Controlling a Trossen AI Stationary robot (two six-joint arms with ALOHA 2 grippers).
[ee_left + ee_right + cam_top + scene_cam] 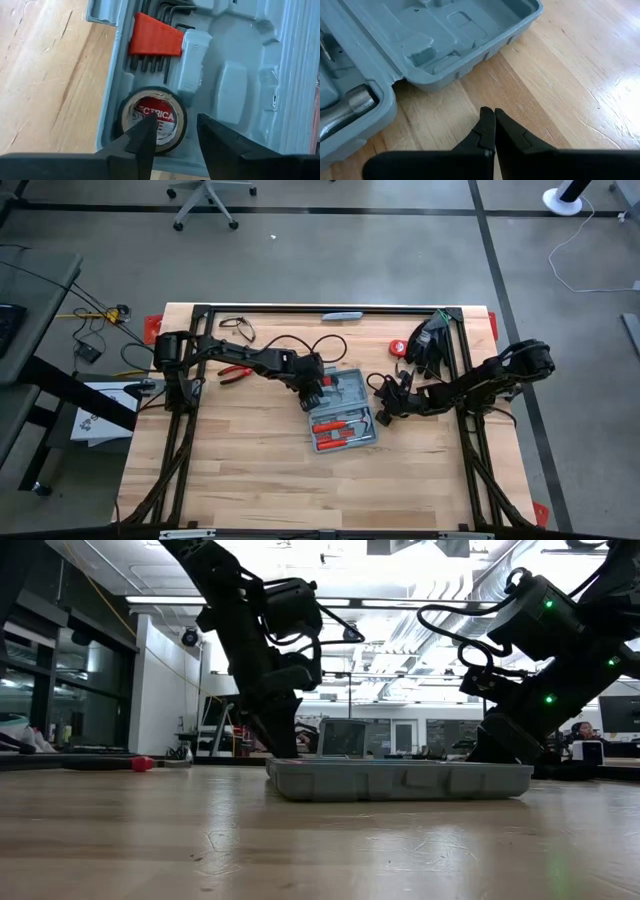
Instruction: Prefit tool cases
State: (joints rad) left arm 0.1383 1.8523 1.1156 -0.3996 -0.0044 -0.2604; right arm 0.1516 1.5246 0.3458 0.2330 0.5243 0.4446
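- Blue-grey hinged plastic tool case (345, 412), lying open flat near the middle of the light wooden table (250, 480), slightly turned, both halves facing up.
- Red-handled tools (335, 430) seated in the moulded tray on the half nearer the table's front edge.
- Roll of black electrical tape with a red-and-white label (154, 120) sitting in a round pocket at one corner of the case, next to a set of black hex keys in a red holder (156, 36).
- Metal hammer head (345, 110) lodged in a recess of one half; other half (445, 30) bare moulded plastic apart from the tape and hex keys.
- Left gripper (175, 137) poised directly over the tape roll, fingers parted, nothing clamped between them.
- Right gripper (494, 125) just beside the case's right edge, low over bare wood, fingers pressed together and holding nothing.
- Red-handled pliers (235, 372) lying on the wood to the left of the case, under the left arm.
- Slim grey-blue bar (342, 315) at the table's far edge; small red item (397, 347) near the right arm's base.
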